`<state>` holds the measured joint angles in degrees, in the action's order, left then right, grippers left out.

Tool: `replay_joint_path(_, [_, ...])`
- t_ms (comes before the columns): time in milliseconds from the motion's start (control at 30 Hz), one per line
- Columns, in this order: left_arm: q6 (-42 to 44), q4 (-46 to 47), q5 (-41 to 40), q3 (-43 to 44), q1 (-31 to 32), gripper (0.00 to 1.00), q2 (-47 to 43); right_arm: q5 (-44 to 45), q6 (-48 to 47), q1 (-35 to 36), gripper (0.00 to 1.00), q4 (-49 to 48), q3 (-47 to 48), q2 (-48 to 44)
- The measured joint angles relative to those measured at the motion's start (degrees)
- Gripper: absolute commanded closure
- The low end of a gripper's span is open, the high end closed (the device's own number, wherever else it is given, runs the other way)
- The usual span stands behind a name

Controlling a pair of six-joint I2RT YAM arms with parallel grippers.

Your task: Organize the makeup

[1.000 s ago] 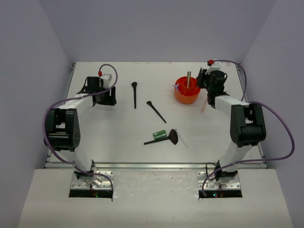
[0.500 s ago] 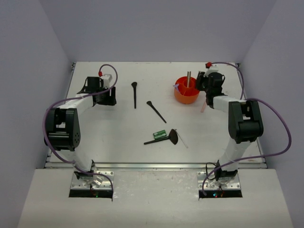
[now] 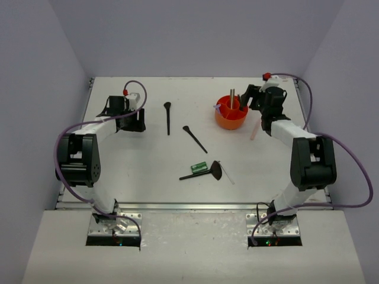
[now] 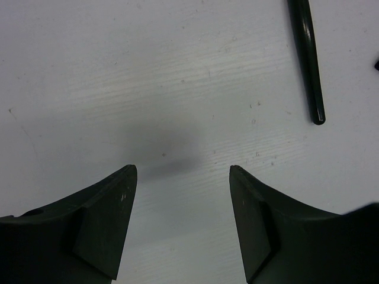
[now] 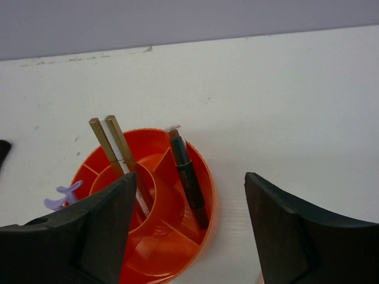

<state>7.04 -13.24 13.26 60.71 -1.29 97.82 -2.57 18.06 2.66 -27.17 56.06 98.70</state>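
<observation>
The orange cup [image 3: 231, 113] stands at the back right. In the right wrist view two tan sticks [image 5: 112, 148] lean in its centre well, a dark stick with a clear cap [image 5: 188, 174] leans in an outer compartment [image 5: 177, 236], and a lilac tool [image 5: 64, 197] pokes over the left rim. My right gripper [image 3: 251, 97] [image 5: 189, 176] hovers open just right of the cup, holding nothing. Two black brushes [image 3: 167, 117] [image 3: 194, 138], a fan brush [image 3: 208, 171], a green tube [image 3: 198, 168] and a pink stick [image 3: 253, 130] lie on the table. My left gripper [image 3: 131, 120] [image 4: 183, 168] is open over bare table.
A thin pale stick [image 3: 226, 173] lies beside the fan brush. One black brush handle [image 4: 308, 59] shows at the upper right of the left wrist view. The back wall runs close behind the cup. The table's right edge is near the right arm.
My right gripper has opened and drawn slightly back to the right. The dark stick now leans in the cup's outer compartment. The left arm has not moved.
</observation>
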Motion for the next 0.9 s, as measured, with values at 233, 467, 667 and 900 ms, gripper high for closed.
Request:
replay_joint_path(233, [-0.01,0.15,0.48,-0.05,-0.05,0.38,0.0,7.71,2.69,-0.43,0.18,17.16,5.47,-8.58])
replay_joint_path(467, [0.01,0.55,1.11,-0.81,-0.05,0.38,-0.02,14.21,10.48,-4.98,0.27,35.73,10.49,-1.5])
replay_joint_path(667, [0.01,0.94,1.13,-1.8,-0.24,0.38,-0.36,16.02,14.06,-6.63,0.35,47.18,17.7,13.3])
replay_joint_path(900, [0.03,1.03,1.13,-2.75,-0.32,0.38,-0.88,15.94,14.52,-6.36,0.43,52.06,27.93,20.96])
